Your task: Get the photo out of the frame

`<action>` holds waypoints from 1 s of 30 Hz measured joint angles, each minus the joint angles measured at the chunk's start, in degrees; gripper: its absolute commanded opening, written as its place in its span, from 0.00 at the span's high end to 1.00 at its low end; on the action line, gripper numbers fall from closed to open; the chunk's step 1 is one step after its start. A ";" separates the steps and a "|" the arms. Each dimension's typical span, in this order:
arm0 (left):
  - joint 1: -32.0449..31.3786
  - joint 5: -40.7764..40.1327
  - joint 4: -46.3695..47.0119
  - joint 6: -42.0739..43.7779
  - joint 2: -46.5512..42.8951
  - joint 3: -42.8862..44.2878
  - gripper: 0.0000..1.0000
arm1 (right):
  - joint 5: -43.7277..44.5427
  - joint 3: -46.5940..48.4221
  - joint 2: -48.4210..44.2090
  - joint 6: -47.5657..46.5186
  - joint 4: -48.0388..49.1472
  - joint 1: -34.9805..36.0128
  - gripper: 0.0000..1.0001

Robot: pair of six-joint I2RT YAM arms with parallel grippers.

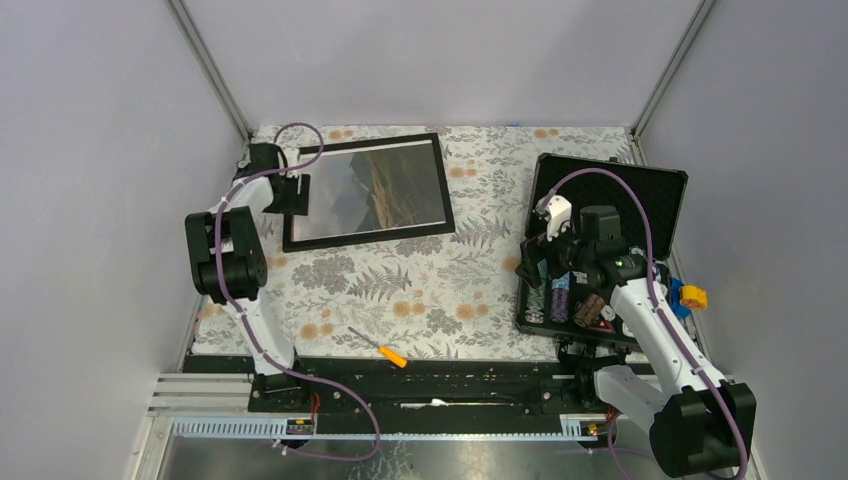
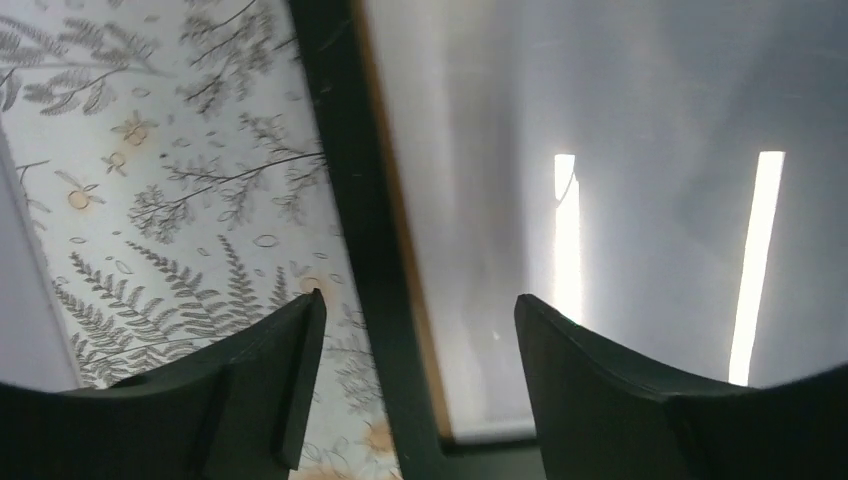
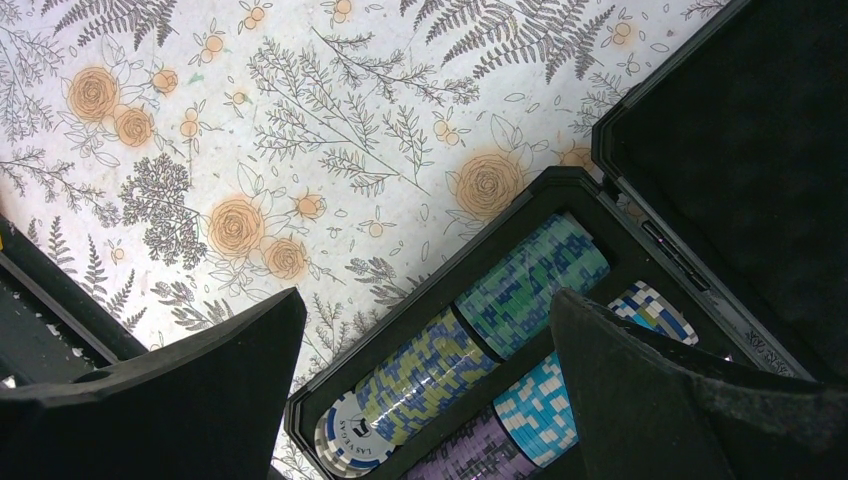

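The frame (image 1: pixel 370 237) lies flat at the back left of the flowered cloth, glass side up. The photo (image 1: pixel 390 185) shows through the glass as grey and olive-brown tones. My left gripper (image 1: pixel 297 192) is at the frame's left edge. In the left wrist view it (image 2: pixel 420 320) is open, and the frame's black rail (image 2: pixel 360 200) runs between its fingers without touching either one. One finger is over the cloth, the other over the glass, where glare hides the picture. My right gripper (image 1: pixel 535 268) hangs open and empty over a case at the right.
An open black foam-lined case (image 1: pixel 610 185) stands at the right, with rows of poker chips (image 3: pixel 470 340) below my right gripper (image 3: pixel 425 320). A screwdriver with an orange handle (image 1: pixel 380 347) lies near the front edge. A yellow object (image 1: pixel 692 296) sits beside the case.
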 measured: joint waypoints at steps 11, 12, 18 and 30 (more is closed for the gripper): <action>-15.61 16.17 -6.49 17.84 -16.11 0.98 0.06 | -0.83 0.00 0.00 -0.07 -0.85 0.00 0.00; -18.05 17.70 -6.62 19.80 -16.41 0.55 0.06 | -0.96 0.00 0.00 -0.09 -0.92 0.00 0.00; -28.17 20.83 -9.29 26.71 -10.67 0.22 0.15 | -1.07 0.00 0.00 -0.35 -1.33 0.00 0.00; -33.51 19.78 -10.88 28.94 2.40 6.32 0.40 | -1.05 0.00 0.00 -0.50 -1.36 0.00 0.00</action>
